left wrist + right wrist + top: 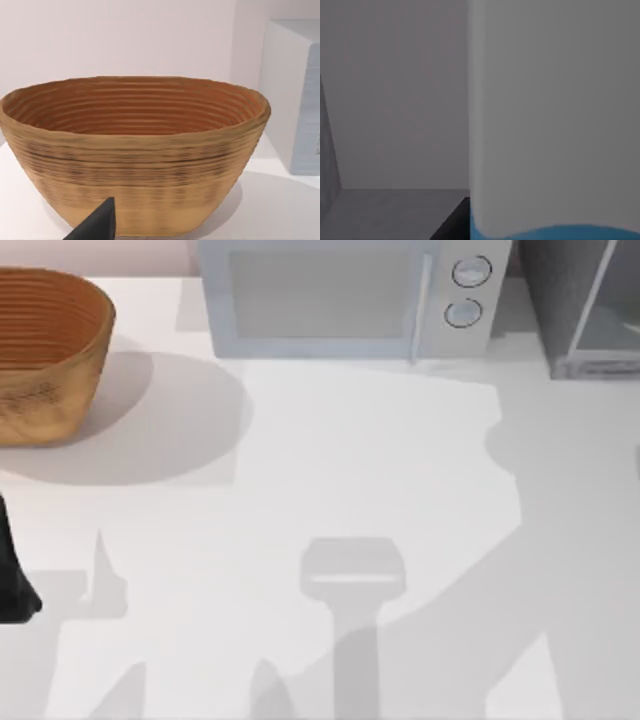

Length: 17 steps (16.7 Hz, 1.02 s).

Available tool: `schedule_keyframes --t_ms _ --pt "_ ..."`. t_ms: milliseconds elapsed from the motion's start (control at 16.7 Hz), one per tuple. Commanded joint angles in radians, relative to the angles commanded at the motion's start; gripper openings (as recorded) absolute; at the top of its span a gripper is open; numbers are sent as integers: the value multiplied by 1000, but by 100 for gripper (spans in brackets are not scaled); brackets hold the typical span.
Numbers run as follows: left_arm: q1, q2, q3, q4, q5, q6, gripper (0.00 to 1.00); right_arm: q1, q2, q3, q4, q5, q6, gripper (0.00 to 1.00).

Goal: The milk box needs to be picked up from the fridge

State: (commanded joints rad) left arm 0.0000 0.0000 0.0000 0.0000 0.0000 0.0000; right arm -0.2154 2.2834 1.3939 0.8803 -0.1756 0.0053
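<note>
The milk box (555,125) looms very close in the right wrist view, a white face with a light blue strip along its lower edge. It stands inside the fridge (560,300), whose grey wall and floor show behind it. A dark part of my right gripper (454,222) sits right against the carton's side. In the top view the fridge is the dark speckled cabinet at the back right, its pale framed front open. My left arm (15,580) is parked at the table's left edge, and a tip of my left gripper (97,225) points toward the basket.
A woven brown basket (45,350) stands at the back left. A pale microwave (340,300) with two round knobs stands at the back middle, just left of the fridge. The white table (330,490) lies bare in front of them.
</note>
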Motion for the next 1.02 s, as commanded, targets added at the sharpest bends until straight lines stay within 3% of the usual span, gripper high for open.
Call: schedule_keyframes --t_ms 540,1020 --pt "0 0 0 0 0 0 100 0 -62 -1 -57 -5 2 0" --pt "0 0 0 0 0 0 100 -38 -282 -392 86 -44 5 0"
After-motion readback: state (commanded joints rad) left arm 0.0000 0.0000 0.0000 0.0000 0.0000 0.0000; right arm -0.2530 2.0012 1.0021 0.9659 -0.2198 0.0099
